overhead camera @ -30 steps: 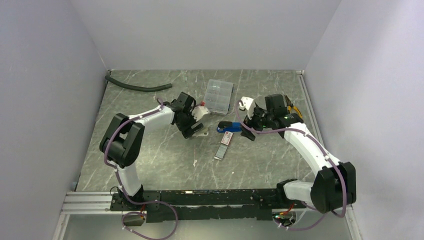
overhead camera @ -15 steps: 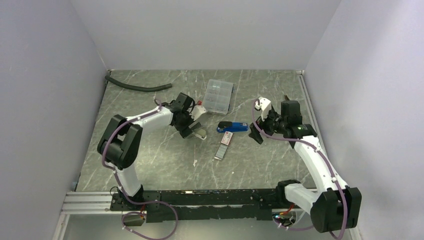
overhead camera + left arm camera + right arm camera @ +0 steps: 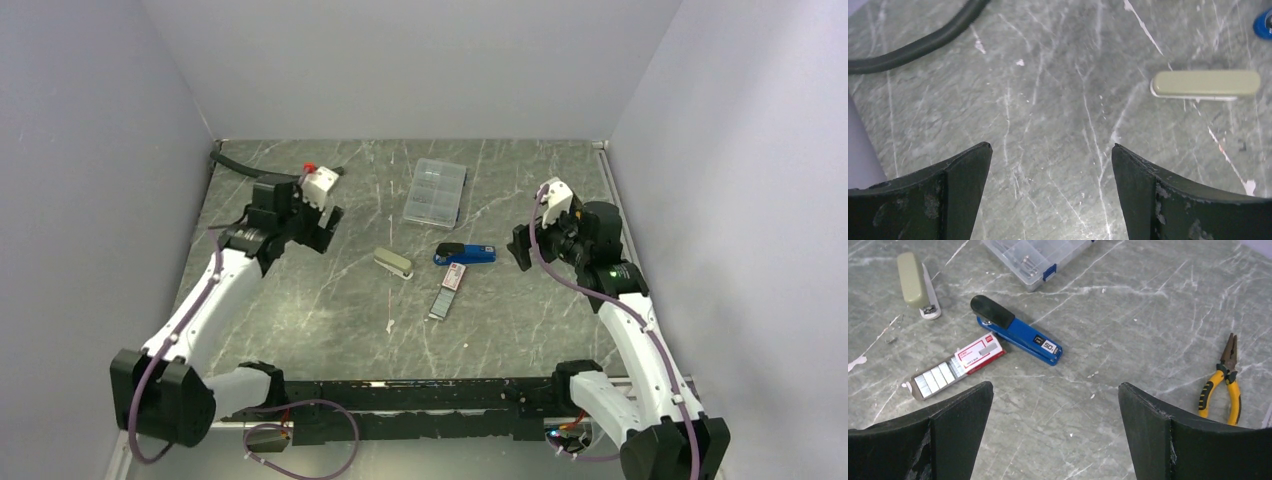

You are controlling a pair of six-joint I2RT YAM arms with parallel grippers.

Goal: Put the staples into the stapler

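Two staplers lie mid-table: a blue one with a black top [image 3: 465,254] [image 3: 1018,332] and a beige one [image 3: 393,263] [image 3: 1205,83] to its left. The staples [image 3: 935,377] are silvery strips in a dark tray pulled out of a white box with a red end [image 3: 980,352], just in front of the blue stapler [image 3: 441,302]. My left gripper [image 3: 328,222] [image 3: 1049,147] hangs open and empty over bare table, far left of the beige stapler. At the right, my right gripper [image 3: 520,248] [image 3: 1054,386] is also open and empty, apart from the blue stapler.
A clear compartment case [image 3: 435,192] [image 3: 1040,255] lies behind the staplers. A black hose [image 3: 235,163] [image 3: 913,47] runs along the far left corner. Yellow-handled pliers [image 3: 1220,377] lie near the right wall. A thin scrap [image 3: 390,322] sits toward the front.
My left arm left the beige stapler on the table and swung back far to the left. The right arm drew back to the right, away from the blue stapler.
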